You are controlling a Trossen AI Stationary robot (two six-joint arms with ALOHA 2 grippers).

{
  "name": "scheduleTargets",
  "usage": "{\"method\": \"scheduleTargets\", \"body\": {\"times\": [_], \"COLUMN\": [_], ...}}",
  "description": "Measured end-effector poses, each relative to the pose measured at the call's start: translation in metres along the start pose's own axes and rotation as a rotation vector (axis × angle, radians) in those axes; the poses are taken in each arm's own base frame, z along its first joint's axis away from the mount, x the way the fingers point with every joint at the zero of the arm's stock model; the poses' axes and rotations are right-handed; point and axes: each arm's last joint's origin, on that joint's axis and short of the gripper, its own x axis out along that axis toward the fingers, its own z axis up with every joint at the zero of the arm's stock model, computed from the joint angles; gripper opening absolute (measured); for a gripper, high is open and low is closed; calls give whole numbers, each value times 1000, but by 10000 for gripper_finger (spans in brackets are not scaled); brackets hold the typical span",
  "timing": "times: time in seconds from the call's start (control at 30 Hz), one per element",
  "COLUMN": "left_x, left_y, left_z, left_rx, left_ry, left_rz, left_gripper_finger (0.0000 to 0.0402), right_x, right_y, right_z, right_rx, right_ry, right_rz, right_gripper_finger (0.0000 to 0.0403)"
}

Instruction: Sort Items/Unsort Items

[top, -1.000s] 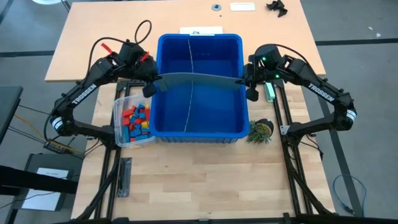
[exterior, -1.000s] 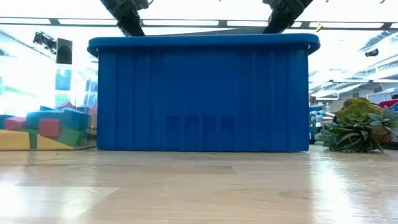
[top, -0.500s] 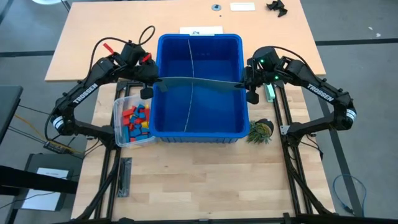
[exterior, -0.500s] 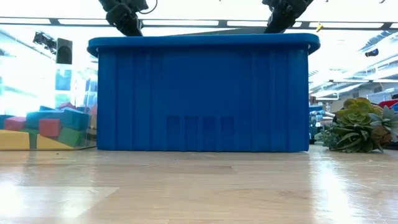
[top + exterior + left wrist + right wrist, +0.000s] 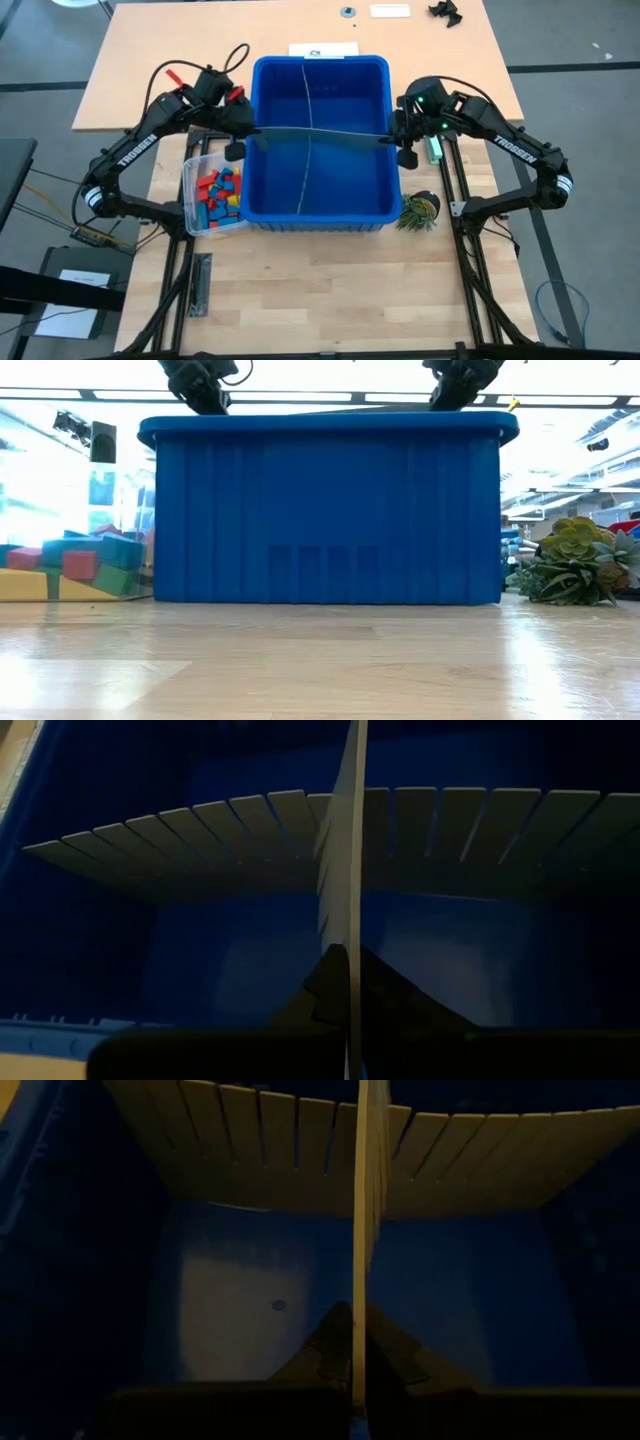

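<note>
Overhead, the left gripper (image 5: 243,140) and right gripper (image 5: 397,140) each pinch an end of the grey crosswise divider (image 5: 315,133) over the blue bin (image 5: 320,205). It looks thin and bendy, best held at both ends; it hangs flatter than a second ago. The blocks (image 5: 218,193) sit in the clear tub (image 5: 190,165) beside the bin. From the wrists, the long divider (image 5: 250,835) stands slotted inside.

Blue bin (image 5: 320,207), grey slotted divider (image 5: 315,133), multicoloured blocks (image 5: 218,193).
</note>
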Motion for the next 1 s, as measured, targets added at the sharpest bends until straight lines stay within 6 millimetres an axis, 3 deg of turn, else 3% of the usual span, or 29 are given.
{"method": "scheduleTargets", "body": {"times": [1.0], "left_x": [0], "left_y": [-4], "left_z": [-1], "left_rx": [-28], "left_ry": [-17], "left_rz": [-75], "left_gripper_finger": [15], "right_x": [1], "right_y": [-3], "right_z": [-2], "right_rx": [40], "right_ry": [30], "right_rz": [-60], "right_gripper_finger": [6]}}
